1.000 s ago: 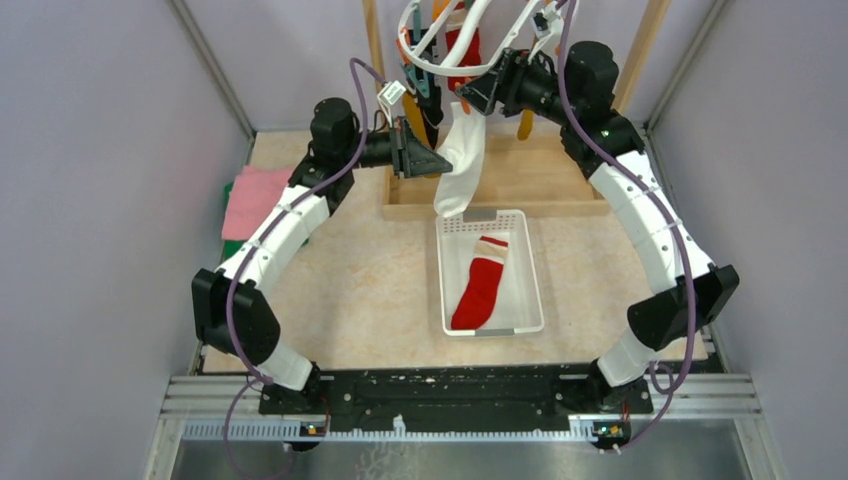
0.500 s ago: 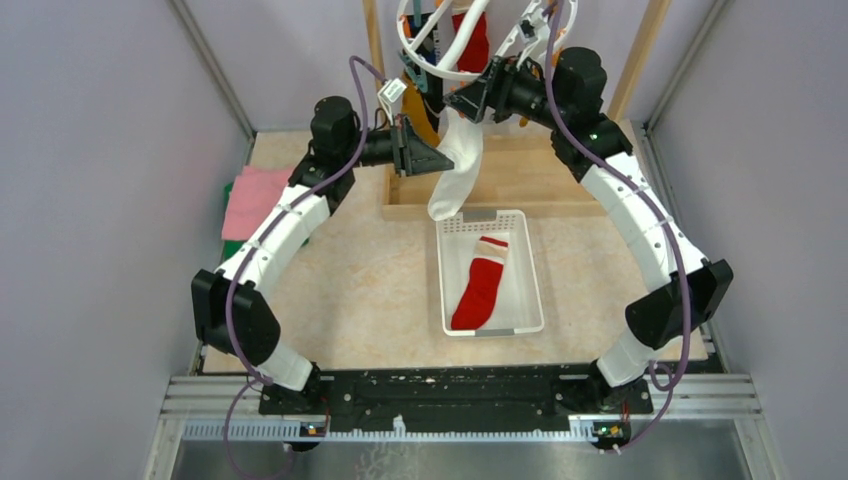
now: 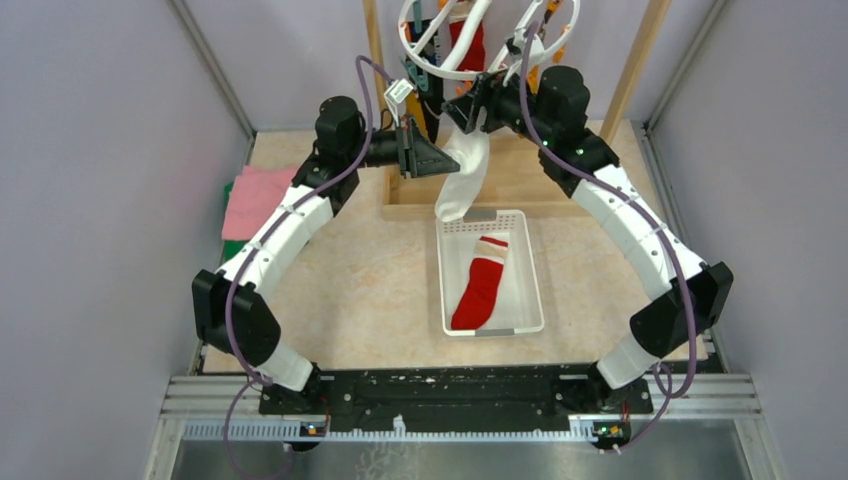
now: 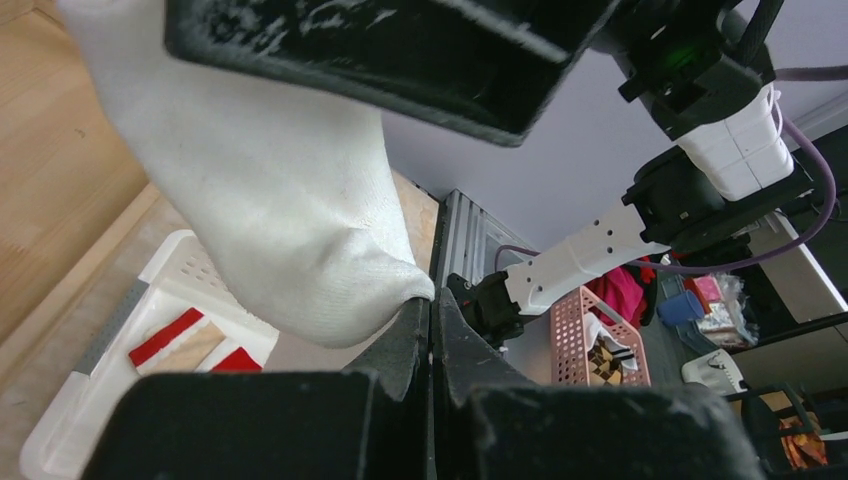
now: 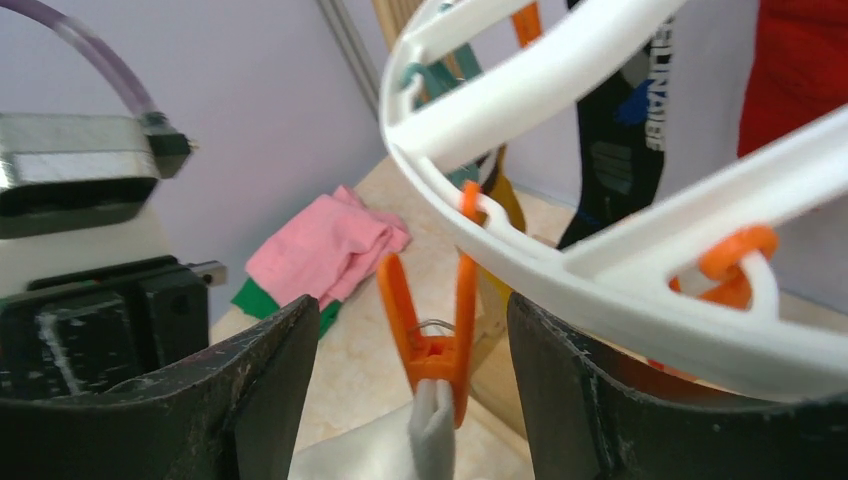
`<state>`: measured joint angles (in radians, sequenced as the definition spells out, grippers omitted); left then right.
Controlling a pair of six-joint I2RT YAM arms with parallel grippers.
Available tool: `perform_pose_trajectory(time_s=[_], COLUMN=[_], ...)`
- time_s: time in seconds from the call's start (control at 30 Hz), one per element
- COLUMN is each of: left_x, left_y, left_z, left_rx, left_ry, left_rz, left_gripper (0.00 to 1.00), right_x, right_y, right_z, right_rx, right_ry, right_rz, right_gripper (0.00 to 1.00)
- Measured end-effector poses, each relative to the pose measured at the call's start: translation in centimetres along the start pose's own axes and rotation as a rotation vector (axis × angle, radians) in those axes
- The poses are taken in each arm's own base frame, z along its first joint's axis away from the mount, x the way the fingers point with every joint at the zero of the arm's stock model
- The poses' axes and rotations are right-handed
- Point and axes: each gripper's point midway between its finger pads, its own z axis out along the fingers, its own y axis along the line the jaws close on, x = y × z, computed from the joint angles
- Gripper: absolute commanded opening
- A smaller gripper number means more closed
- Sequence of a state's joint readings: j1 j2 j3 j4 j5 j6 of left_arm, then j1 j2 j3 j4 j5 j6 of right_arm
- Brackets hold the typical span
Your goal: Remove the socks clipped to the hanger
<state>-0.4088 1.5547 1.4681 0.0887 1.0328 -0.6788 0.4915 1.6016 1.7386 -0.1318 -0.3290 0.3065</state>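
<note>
The white plastic hanger [image 3: 447,68] hangs at the top centre and also fills the right wrist view [image 5: 560,110]. A white sock [image 3: 463,178] hangs from an orange clip [image 5: 430,335]. My right gripper [image 5: 412,385] is open, with one jaw on each side of that clip, apart from it. My left gripper [image 3: 438,160] is shut on the white sock's edge [image 4: 300,200], pinching it at the fingertips. A red sock [image 5: 800,70], a black sock [image 5: 615,140] and a mustard sock [image 5: 507,210] hang clipped behind. A red sock with a white cuff [image 3: 480,285] lies in the basket.
The white slotted basket [image 3: 528,300] sits below the hanging sock. The wooden frame's base [image 3: 545,180] and posts stand behind it. Folded pink cloth [image 3: 255,195] and green cloth [image 3: 232,248] lie at the left wall.
My right gripper has moved left and down, so it now straddles the orange clip. The hanger has swung slightly. My left gripper keeps hold of the white sock.
</note>
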Motion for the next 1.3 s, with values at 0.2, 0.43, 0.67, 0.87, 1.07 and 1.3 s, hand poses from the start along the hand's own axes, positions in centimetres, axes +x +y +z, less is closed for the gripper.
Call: perform_pose_trajectory(time_s=[0.2,0.43,0.67,0.87,1.07,1.3], left_x=[0.1,0.2,0.3,0.4,1.0,6.2], left_y=[-0.3,-0.7,-0.7,-0.7,-0.2,0.6], left_z=[-0.1,-0.4,-0.5,-0.5,-0.4,1.6], left_rx=[0.001,0.0,-0.003,-0.005,-0.037,-0.058], left_ry=[0.005,0.006,0.009,0.012,0.022,0.127], left_rz=[-0.005,0.008,0.011,0.007,0.017,0.008], left_gripper=[0.0,0.0,0.0,0.0,0.0,0.19], right_x=[1.3,-1.1,-3.1,-3.2,-3.7,-5.0], right_y=[-1.4,-1.0,0.2,-0.1,-0.4,-1.3], right_z=[0.0,-0.5,-0.9,-0.9,-1.3,-2.4], right_rx=[0.097,0.105,0.066,0.079,0.086,0.088], right_ry=[-0.032,-0.126,-0.194,-0.2,-0.188,-0.175], right_rz=[-0.055,-0.063,-0.035,-0.02,-0.01,0.02], right_gripper=[0.54,0.54,0.25,0.05,0.0,0.0])
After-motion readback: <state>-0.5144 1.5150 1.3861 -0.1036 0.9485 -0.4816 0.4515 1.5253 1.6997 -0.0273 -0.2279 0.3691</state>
